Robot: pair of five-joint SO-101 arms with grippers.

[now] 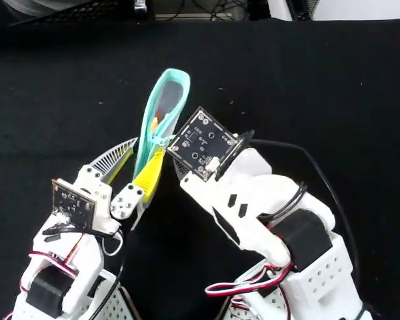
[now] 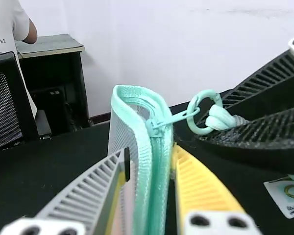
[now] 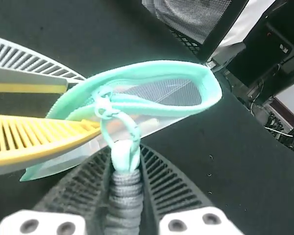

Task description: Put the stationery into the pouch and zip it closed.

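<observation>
My left jaws are closing across the near end of the mint mesh pouch (image 1: 161, 100), one on each face, as it stands on edge near the middle of the black worktop (image 1: 320, 80). It looks light and floppy, thin mesh with a soft fabric rim, so I judge it will fold rather than resist, and the hold belongs close beside the zip track, as here. The stationery (image 1: 156, 123) shows yellow and orange through the mesh. The slider (image 2: 152, 128) sits near my left jaws, and the mouth beyond it gapes. My right jaws are clenched on the grey cord (image 3: 125, 191) tied to the pull ring (image 3: 118, 129). That loop could twist, so any pull should run straight along the track.
</observation>
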